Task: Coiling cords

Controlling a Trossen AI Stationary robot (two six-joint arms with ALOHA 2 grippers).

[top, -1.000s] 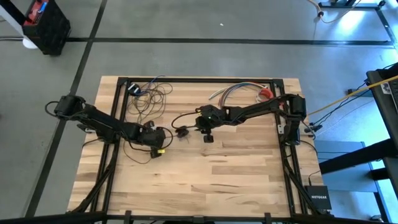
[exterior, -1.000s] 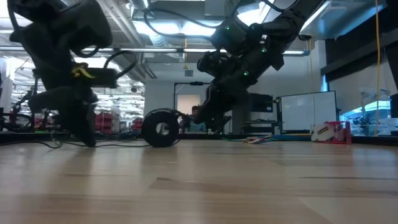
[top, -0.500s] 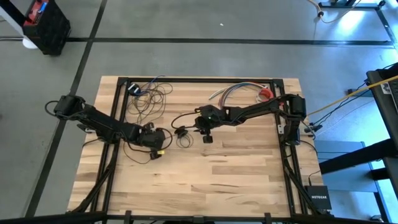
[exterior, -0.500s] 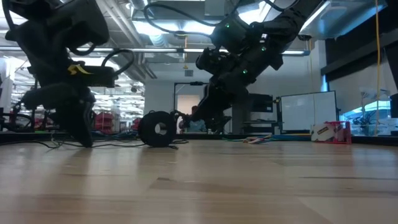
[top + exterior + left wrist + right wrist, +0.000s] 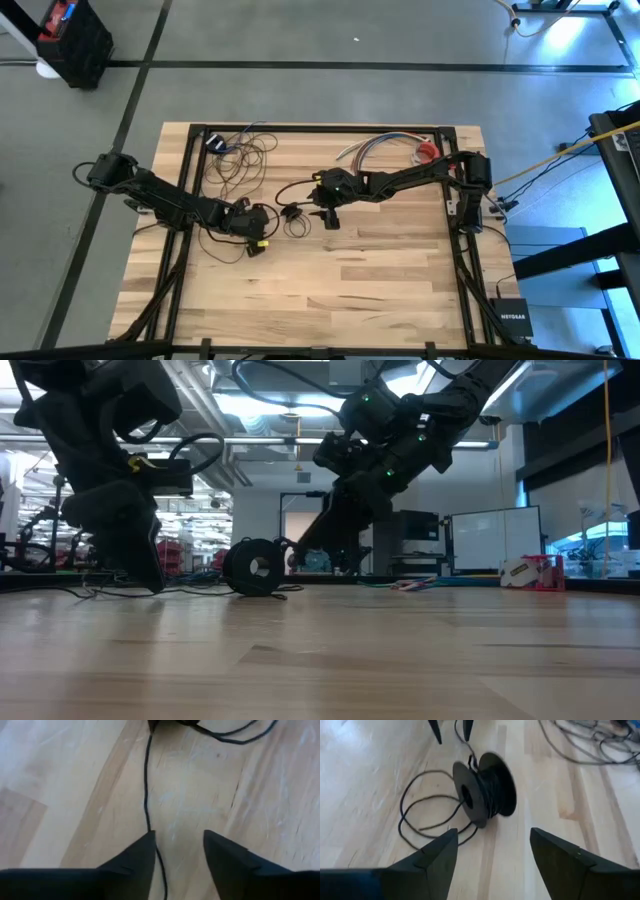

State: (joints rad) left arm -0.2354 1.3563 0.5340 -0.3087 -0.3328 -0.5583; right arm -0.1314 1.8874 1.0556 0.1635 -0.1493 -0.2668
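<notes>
Grey concrete floor surrounded the wooden desk [image 5: 330,290], and the low view looked across it into a bright workshop room. On the desk the cords [image 5: 238,155] lay as a loose tangle of thin dark loops at the far left, and from there one strand ran toward the middle, where it ended at a small black spool [image 5: 485,787] standing on its edge, between the two arms. Some turns were already wound on the spool and a few slack loops lay beside it.

The left gripper [image 5: 177,852] hung low over the desk left of the spool, its fingers parted, with the thin strand passing between them but not pinched. The right gripper [image 5: 492,847] stood just to the right of the spool, wide apart and holding nothing.

I judged that the wire was very light and limp, so it would not keep a shape and could easily spring off or knot. The spool looked light too and, standing on its rim, it might roll at a small push. It seemed best to take the spool by its flat flanges and the wire at a straight part near the spool.

The near half of the desk was bare wood, good for moving. A bundle of coloured wires [image 5: 385,145] lay at the far right.
</notes>
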